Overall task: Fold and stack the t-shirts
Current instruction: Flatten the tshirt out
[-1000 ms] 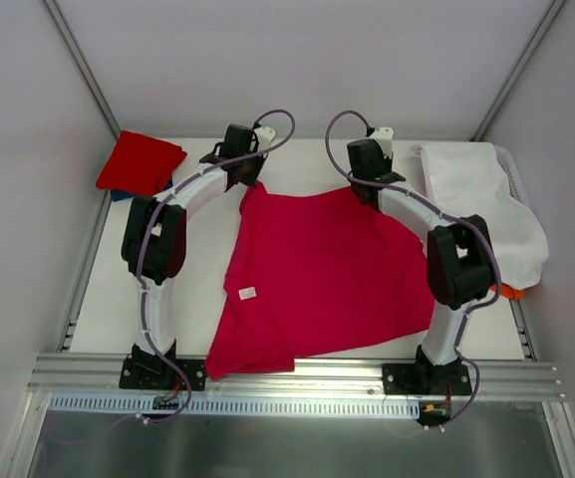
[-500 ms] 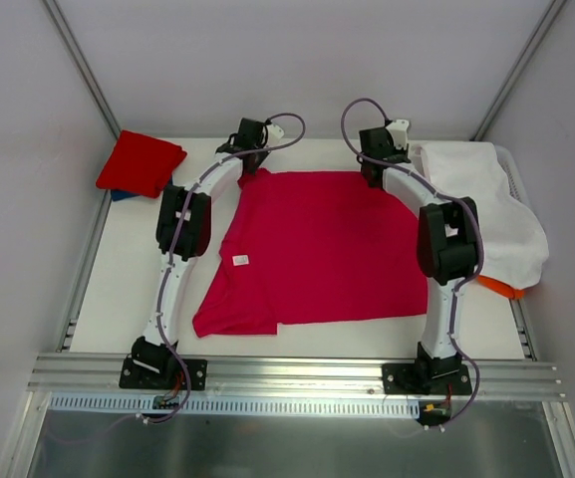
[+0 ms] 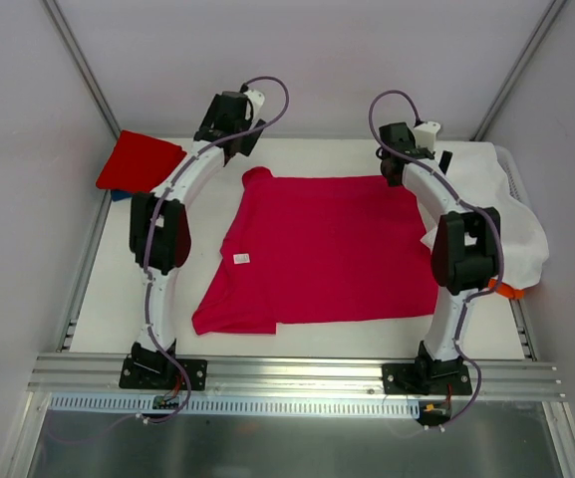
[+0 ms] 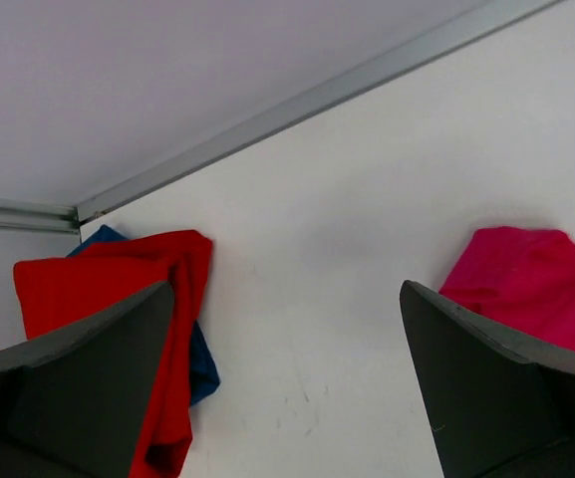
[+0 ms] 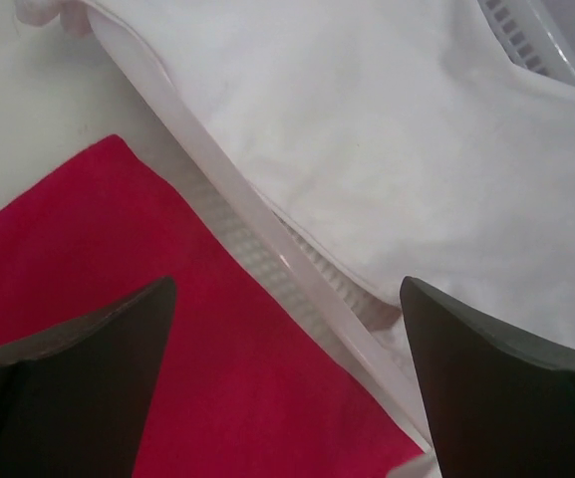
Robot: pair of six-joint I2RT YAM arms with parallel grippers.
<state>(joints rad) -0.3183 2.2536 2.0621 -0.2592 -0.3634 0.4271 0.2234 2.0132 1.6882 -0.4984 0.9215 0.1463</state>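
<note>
The crimson-pink t-shirt (image 3: 322, 249) lies spread flat in the middle of the table, its small white tag (image 3: 239, 259) at the left and a sleeve bunched at its far left corner (image 4: 526, 279). A brighter red t-shirt (image 3: 140, 163) lies folded at the far left on top of a blue one (image 4: 199, 363). My left gripper (image 3: 235, 134) hangs open over bare table between the red stack and the crimson shirt, holding nothing. My right gripper (image 3: 407, 164) is open and empty above the crimson shirt's far right corner (image 5: 167, 329), beside the basket rim.
A white basket (image 5: 267, 249) lined with white cloth (image 3: 486, 204) stands at the right edge, an orange item (image 3: 506, 291) poking out at its near side. An aluminium rail (image 3: 297, 373) runs along the table's front, and frame posts rise at the back corners.
Both grippers have opened and let go of the crimson shirt's far edge, then lifted away outward. The shirt, earlier pulled back and spread, now lies flat.
</note>
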